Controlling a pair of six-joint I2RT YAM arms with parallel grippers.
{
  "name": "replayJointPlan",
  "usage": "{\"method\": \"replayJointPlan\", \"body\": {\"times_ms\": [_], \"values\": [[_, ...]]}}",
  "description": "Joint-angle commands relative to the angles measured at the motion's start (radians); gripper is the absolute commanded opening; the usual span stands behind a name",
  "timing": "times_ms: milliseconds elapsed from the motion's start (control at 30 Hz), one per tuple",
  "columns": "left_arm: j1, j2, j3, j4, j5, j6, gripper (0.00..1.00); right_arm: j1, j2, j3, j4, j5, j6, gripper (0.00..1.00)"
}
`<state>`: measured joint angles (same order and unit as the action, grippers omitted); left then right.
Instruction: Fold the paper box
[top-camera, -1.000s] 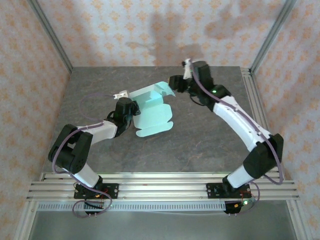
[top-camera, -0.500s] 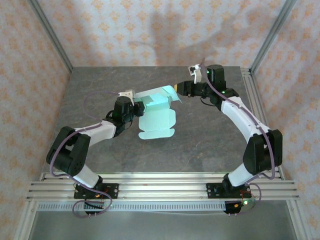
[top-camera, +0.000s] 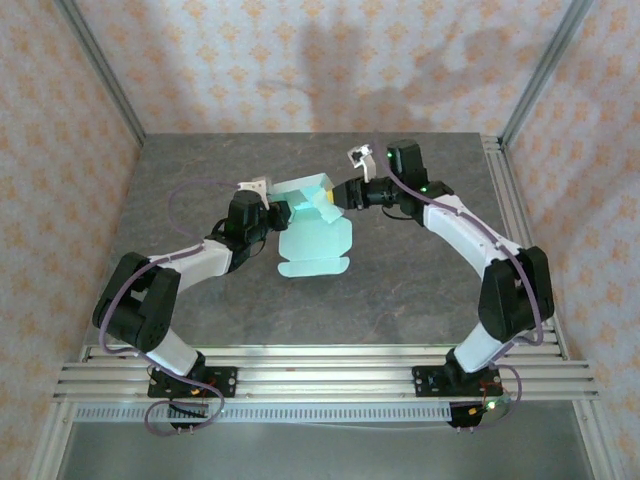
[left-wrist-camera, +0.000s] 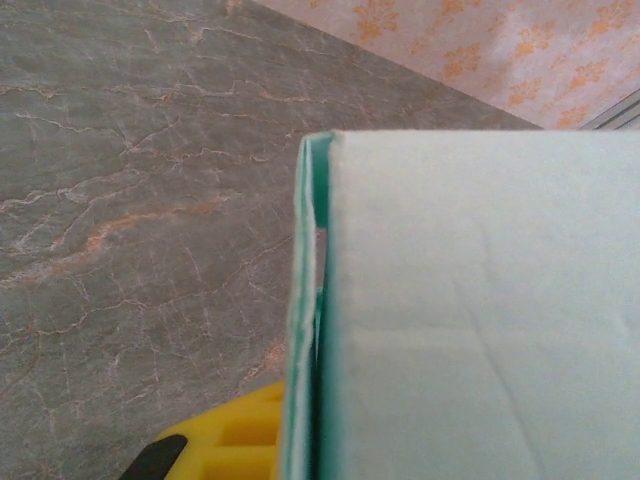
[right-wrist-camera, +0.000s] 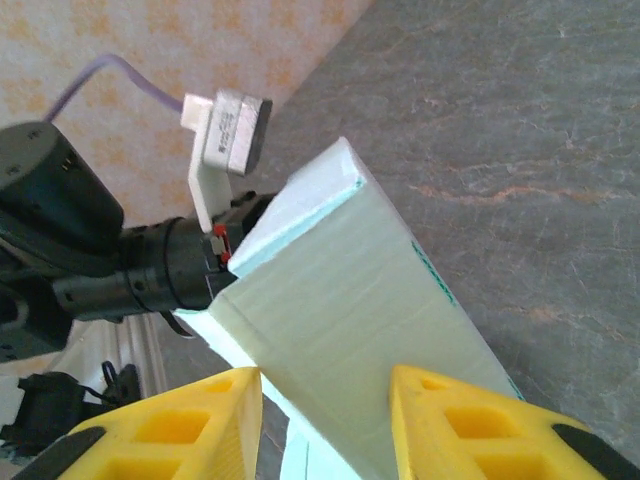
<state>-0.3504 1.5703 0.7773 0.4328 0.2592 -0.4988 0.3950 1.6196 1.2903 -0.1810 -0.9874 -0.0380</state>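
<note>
Now | paper box (top-camera: 312, 228): left tool (top-camera: 279, 214) grips, right tool (right-wrist-camera: 325, 385) pushes a flap | grey table (top-camera: 420, 290) beneath

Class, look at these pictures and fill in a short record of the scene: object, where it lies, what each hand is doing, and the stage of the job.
Object: box, mint-green card, partly folded
Position: near part lies on the table; far part is raised and folded over
Left hand: appears clamped on the box's left edge
Right hand: open, pushing against the raised panel
Stage: folding unfinished
</note>
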Motion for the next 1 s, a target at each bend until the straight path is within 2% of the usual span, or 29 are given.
{"method": "replayJointPlan", "body": {"times_ms": [0, 400, 500, 767, 967], "values": [[0.008, -0.012, 0.03, 0.019, 0.019, -0.001, 0.0, 0.018, 0.014, 0.054, -0.072, 0.079, -0.107, 0.38], [0.008, -0.007, 0.039, 0.021, 0.023, -0.006, 0.0, 0.129, 0.029, 0.089, -0.164, 0.414, -0.243, 0.33], [0.008, -0.007, 0.04, 0.021, 0.028, -0.007, 0.0, 0.155, 0.038, 0.094, -0.15, 0.478, -0.235, 0.29], [0.009, -0.009, 0.038, 0.024, 0.035, -0.01, 0.0, 0.209, 0.028, 0.05, -0.026, 0.674, -0.193, 0.28], [0.008, -0.015, 0.037, 0.03, 0.039, -0.012, 0.0, 0.238, 0.038, 0.049, -0.001, 0.74, -0.201, 0.28]]}}
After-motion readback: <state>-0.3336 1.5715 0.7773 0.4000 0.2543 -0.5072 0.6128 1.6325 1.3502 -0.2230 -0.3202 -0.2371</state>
